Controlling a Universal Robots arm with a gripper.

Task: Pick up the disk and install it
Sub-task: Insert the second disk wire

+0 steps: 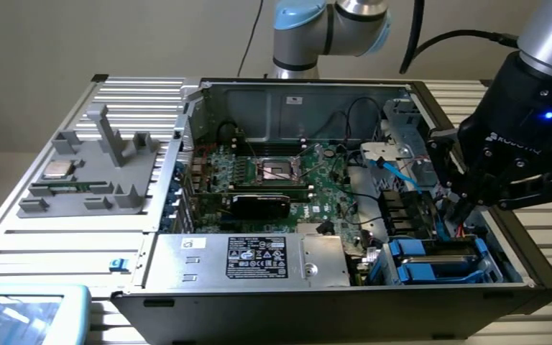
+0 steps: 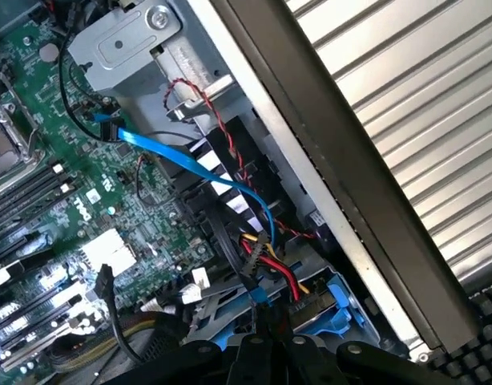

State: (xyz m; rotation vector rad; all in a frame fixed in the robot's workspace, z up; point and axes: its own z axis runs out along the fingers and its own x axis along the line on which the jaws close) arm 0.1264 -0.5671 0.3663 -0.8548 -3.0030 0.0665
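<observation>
The disk (image 1: 436, 256) lies in its bright blue carrier frame (image 2: 334, 309) in the drive bay at the front corner of the open computer case (image 1: 535, 262), on the exterior view's right. My gripper (image 1: 448, 215) hangs inside the case just above the bay, beside the case's side wall. Its dark fingers (image 2: 258, 357) are pressed together, shut, with nothing visible between them. In the wrist view the gripper (image 2: 272, 349) sits right over the red, yellow and black cable bundle (image 2: 270, 269) that runs down to the carrier. Most of the disk's face is hidden there by cables and the gripper.
A blue data cable (image 2: 194, 168) crosses from the motherboard (image 1: 281, 176) to the bay. A silver box with a black label (image 1: 256, 259) fills the case's front. On the exterior view's left stands a grey fixture (image 1: 94, 176) holding a small silver chip (image 1: 60, 169).
</observation>
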